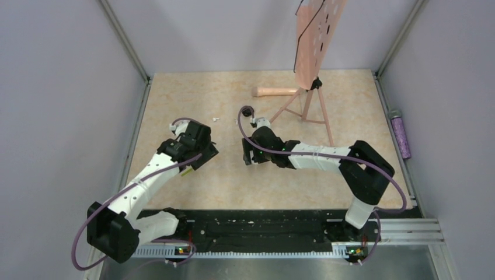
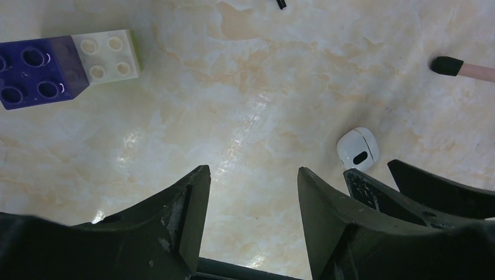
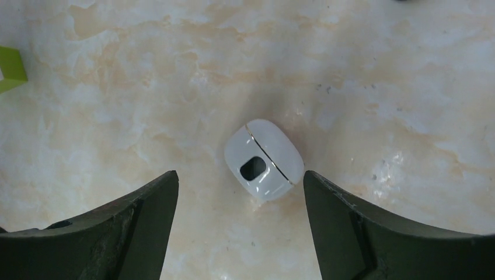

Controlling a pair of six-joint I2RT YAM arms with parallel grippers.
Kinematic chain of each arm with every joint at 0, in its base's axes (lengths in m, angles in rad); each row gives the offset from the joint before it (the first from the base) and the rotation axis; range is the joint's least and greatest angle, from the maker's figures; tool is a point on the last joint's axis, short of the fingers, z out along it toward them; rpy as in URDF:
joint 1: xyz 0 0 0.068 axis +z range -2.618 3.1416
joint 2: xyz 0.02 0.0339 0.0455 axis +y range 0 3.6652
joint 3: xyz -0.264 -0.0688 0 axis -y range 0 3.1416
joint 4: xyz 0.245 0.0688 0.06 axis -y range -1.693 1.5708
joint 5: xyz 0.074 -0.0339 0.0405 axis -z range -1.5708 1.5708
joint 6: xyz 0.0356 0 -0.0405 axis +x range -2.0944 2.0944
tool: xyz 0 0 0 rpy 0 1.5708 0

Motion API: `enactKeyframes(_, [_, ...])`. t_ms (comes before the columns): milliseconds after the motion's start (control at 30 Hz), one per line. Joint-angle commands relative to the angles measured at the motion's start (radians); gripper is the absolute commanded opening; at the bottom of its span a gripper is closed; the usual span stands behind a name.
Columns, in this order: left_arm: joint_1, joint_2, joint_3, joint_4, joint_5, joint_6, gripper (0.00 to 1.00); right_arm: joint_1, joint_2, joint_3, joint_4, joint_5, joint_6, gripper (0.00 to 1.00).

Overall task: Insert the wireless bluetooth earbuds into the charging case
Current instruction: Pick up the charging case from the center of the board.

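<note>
The charging case (image 3: 264,159) is a small white rounded shell with a dark oval window and a thin seam, lying on the marbled table with its lid down. In the right wrist view it sits just ahead of my right gripper (image 3: 239,175), between the open fingers and close to the right one. The left wrist view shows the case (image 2: 358,149) beside the right arm's fingers (image 2: 373,186). My left gripper (image 2: 252,169) stands open over bare table. A tiny black piece (image 2: 282,4) at the top edge may be one of the earbuds.
A purple-and-white stud block (image 2: 58,64) lies ahead-left of the left gripper, and a green block corner (image 3: 10,69) shows at the left edge. A pink tripod easel (image 1: 309,99) stands at the back, one black-capped foot (image 2: 446,65) near the case. A purple bottle (image 1: 400,134) lies by the right wall.
</note>
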Motion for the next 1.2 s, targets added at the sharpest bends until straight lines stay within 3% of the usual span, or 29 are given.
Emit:
enactKeyframes(0, [0.001, -0.034, -0.004, -0.019, -0.024, 0.006, 0.62, -0.012, 0.081, 0.107, 0.027, 0.027, -0.051, 0.81])
enactKeyframes(233, [0.001, -0.045, -0.003, -0.025, -0.016, 0.023, 0.63, -0.014, 0.152, 0.136, 0.036, -0.041, -0.072, 0.87])
enactKeyframes(533, [0.000, -0.037, -0.017, -0.016, -0.006, 0.042, 0.63, -0.010, 0.084, -0.010, 0.166, -0.237, 0.017, 0.86])
enactKeyframes(700, [0.001, -0.020, -0.025, 0.000, 0.018, 0.045, 0.63, 0.028, 0.134, 0.068, 0.014, -0.093, -0.070, 0.85])
enactKeyframes(900, [0.000, -0.019, -0.034, 0.008, 0.021, 0.045, 0.63, 0.083, 0.220, 0.194, -0.183, 0.100, -0.143, 0.73])
enactKeyframes(1033, [0.000, -0.014, -0.037, 0.012, 0.027, 0.046, 0.64, 0.112, 0.234, 0.207, -0.200, 0.181, -0.155, 0.68])
enactKeyframes(1167, [0.001, -0.013, -0.041, 0.013, 0.030, 0.045, 0.64, 0.114, 0.241, 0.220, -0.202, 0.170, -0.155, 0.56])
